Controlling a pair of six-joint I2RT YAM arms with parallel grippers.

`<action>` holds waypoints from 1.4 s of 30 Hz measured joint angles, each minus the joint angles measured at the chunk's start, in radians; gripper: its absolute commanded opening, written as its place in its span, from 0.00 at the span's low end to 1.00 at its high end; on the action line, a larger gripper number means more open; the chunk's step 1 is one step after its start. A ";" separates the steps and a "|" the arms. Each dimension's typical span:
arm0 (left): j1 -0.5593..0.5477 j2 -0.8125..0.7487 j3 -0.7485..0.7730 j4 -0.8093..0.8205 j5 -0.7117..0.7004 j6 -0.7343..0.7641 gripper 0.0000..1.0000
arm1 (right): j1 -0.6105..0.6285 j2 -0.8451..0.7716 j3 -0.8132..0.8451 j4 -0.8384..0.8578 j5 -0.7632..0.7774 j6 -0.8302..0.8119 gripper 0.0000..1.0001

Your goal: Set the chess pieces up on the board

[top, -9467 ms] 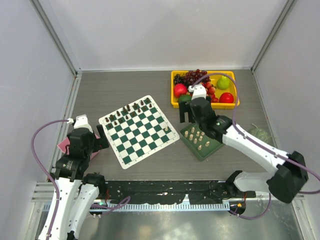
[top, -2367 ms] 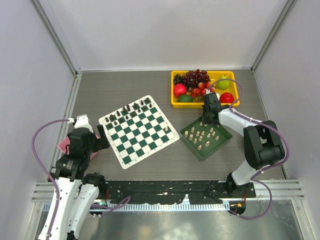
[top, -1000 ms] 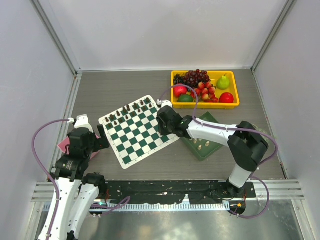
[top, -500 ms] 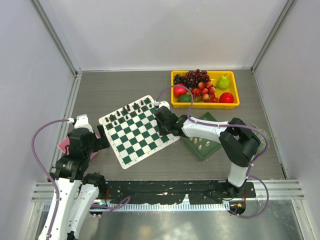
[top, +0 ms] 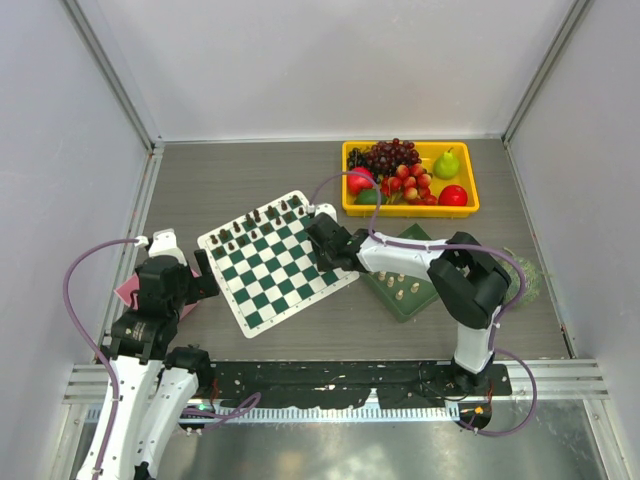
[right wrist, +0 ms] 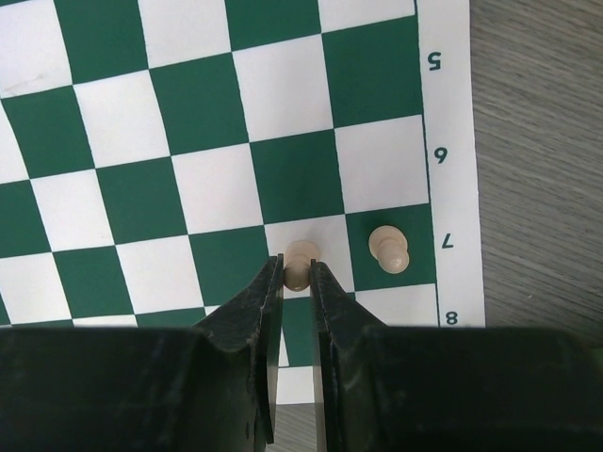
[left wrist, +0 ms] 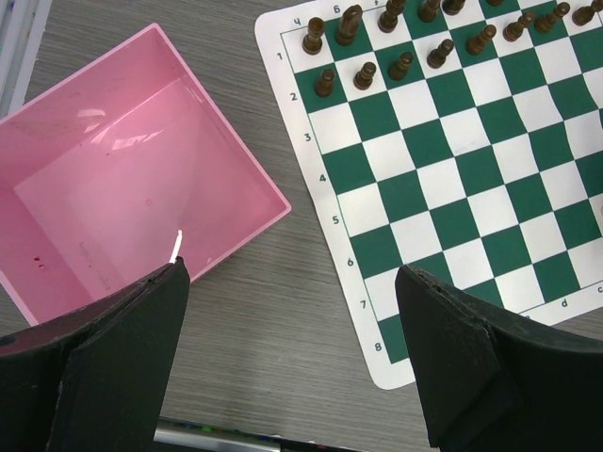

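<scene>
The right pincer point(right wrist: 297, 271) is clenched on a cream pawn point(right wrist: 300, 256) at a white square in row 7 of the board point(right wrist: 188, 122). A second cream pawn point(right wrist: 387, 249) stands just beside it on the neighbouring green square. The left pincer point(left wrist: 292, 278) hangs wide apart, holding nothing, over the surface point(left wrist: 283, 320) between a pink box point(left wrist: 113, 198) and the board.

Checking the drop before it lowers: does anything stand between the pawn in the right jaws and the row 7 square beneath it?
Nothing visible does. The right gripper is shut on a cream pawn over a white row 7 square of the board; the placed pawn stands on the next square, apart.
</scene>
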 measured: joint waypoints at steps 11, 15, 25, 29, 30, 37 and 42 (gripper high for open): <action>0.000 0.000 0.000 0.000 0.002 0.000 0.99 | 0.000 0.000 0.010 -0.028 -0.001 -0.023 0.41; 0.000 0.000 0.000 0.000 0.002 0.000 0.99 | 0.000 -0.010 0.032 -0.043 -0.001 -0.040 0.43; 0.000 0.000 0.000 0.000 0.003 0.000 0.99 | -0.093 -0.338 -0.065 -0.062 0.042 -0.048 0.45; 0.000 0.000 0.000 0.001 0.006 0.000 0.99 | -0.254 -0.467 -0.180 -0.055 0.050 -0.045 0.45; 0.000 0.000 0.000 0.001 0.006 0.000 0.99 | -0.286 -0.481 -0.201 -0.057 0.052 -0.045 0.45; 0.000 0.000 0.000 0.001 0.006 0.000 0.99 | -0.470 -0.467 -0.311 -0.077 0.018 -0.056 0.45; 0.000 0.000 0.000 0.001 0.006 0.000 0.99 | -0.505 -0.382 -0.315 -0.058 -0.009 -0.072 0.43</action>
